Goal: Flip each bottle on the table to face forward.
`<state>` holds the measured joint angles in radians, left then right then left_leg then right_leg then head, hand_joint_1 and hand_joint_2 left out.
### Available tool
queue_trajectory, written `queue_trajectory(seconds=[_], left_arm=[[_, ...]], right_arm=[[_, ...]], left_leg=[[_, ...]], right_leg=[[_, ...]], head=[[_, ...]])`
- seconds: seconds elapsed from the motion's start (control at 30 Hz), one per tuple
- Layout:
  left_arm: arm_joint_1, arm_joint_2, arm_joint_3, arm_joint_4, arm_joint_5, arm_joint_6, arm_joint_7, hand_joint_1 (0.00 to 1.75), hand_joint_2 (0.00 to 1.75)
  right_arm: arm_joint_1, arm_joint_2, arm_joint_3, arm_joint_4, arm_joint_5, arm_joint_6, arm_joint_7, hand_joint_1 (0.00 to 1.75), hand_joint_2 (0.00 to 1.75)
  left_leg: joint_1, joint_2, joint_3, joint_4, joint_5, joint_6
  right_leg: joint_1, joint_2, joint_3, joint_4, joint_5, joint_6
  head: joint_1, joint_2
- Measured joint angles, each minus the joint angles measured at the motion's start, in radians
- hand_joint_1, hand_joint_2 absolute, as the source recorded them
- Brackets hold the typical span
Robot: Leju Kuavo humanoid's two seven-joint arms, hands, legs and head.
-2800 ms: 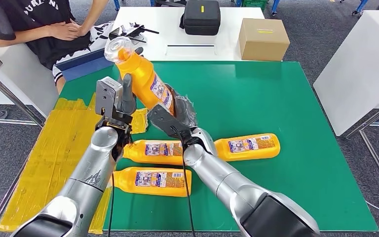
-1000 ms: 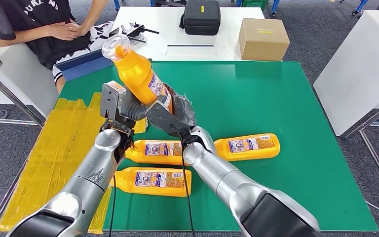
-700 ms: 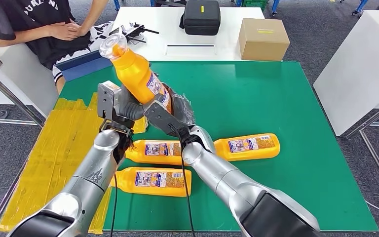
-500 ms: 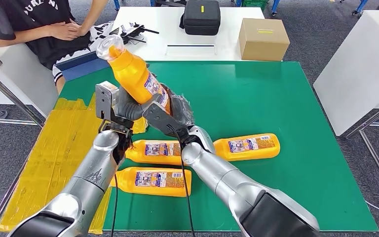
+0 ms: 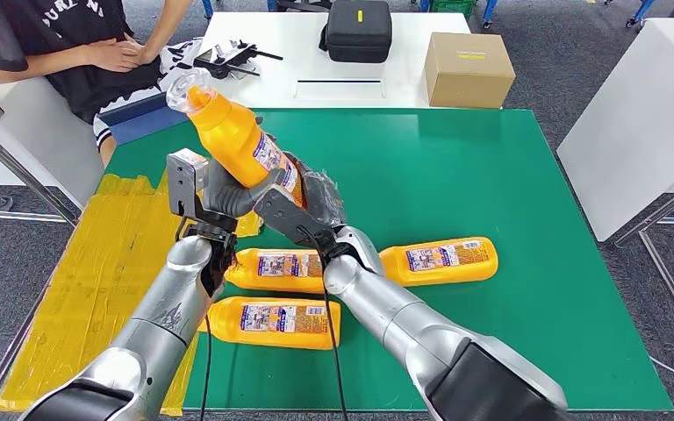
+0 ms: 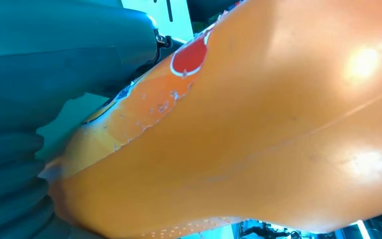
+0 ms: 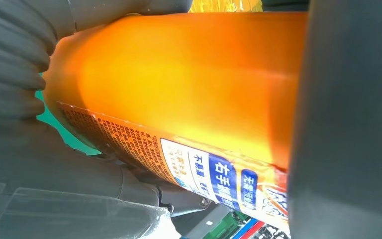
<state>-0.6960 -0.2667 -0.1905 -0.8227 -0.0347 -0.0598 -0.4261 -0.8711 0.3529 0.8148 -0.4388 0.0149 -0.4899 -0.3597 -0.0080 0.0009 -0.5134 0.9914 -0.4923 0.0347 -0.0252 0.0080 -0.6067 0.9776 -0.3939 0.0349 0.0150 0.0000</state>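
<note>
Bottle (image 5: 239, 145) held aloft, both hands | three bottles (image 5: 281, 270) lying beneath

bare green mat (image 5: 491, 175) beyond three lying bottles (image 5: 276, 270)

Both robot hands (image 5: 259, 195) raised, fingers clasped.

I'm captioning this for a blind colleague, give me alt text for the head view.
Both robot hands, left hand and right hand, grip a tilted orange bottle above a green table, its cap away from the robot. Three more orange bottles lie on the table.
</note>
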Motion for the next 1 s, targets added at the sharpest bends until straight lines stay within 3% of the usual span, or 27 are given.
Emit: queue_trajectory(seconds=[0.07,0.1,0.37,0.6,0.87,1.0], left_arm=[[0.000,0.000,0.000,0.000,0.004,0.002,0.000,1.75,1.75],[0.000,0.000,0.001,0.000,0.007,0.005,0.000,1.75,1.75],[0.004,0.005,0.022,-0.023,0.018,0.032,0.005,1.75,1.75],[0.015,0.013,0.032,-0.039,0.021,0.043,0.009,1.75,1.75],[0.033,0.032,0.055,-0.064,0.017,0.081,0.019,1.75,1.75],[0.036,0.055,0.066,-0.066,-0.031,0.162,0.013,1.75,1.75]], right_arm=[[0.000,0.000,0.000,0.004,0.000,-0.005,-0.012,0.24,1.75],[0.001,0.000,0.000,0.006,0.001,-0.009,-0.023,0.00,1.75],[0.038,0.000,-0.044,-0.006,0.042,0.012,-0.152,0.00,1.75],[0.078,0.000,-0.111,-0.073,0.082,0.052,-0.197,0.00,1.75],[0.182,-0.021,-0.181,-0.299,0.178,0.080,-0.187,0.00,1.75],[0.258,-0.052,-0.202,-0.464,0.274,0.072,-0.164,0.00,1.75]], left_leg=[[0.000,0.000,0.000,0.000,0.000,0.000],[0.000,0.000,0.000,0.000,0.000,0.000],[0.000,0.000,0.000,0.000,0.000,0.000],[0.000,0.000,0.000,0.000,0.000,0.000],[0.000,0.000,0.000,0.000,0.000,0.000],[0.000,0.000,0.000,0.000,0.000,0.000]], right_leg=[[0.000,0.000,0.000,0.000,0.000,0.000],[0.000,0.000,0.000,0.000,0.000,0.000],[0.000,0.000,0.000,0.000,0.000,0.000],[0.000,0.000,0.000,0.000,0.000,0.000],[0.000,0.000,0.000,0.000,0.000,0.000],[0.000,0.000,0.000,0.000,0.000,0.000]], head=[[0.000,0.000],[0.000,0.000],[0.000,0.000],[0.000,0.000],[0.000,0.000],[0.000,0.000]])
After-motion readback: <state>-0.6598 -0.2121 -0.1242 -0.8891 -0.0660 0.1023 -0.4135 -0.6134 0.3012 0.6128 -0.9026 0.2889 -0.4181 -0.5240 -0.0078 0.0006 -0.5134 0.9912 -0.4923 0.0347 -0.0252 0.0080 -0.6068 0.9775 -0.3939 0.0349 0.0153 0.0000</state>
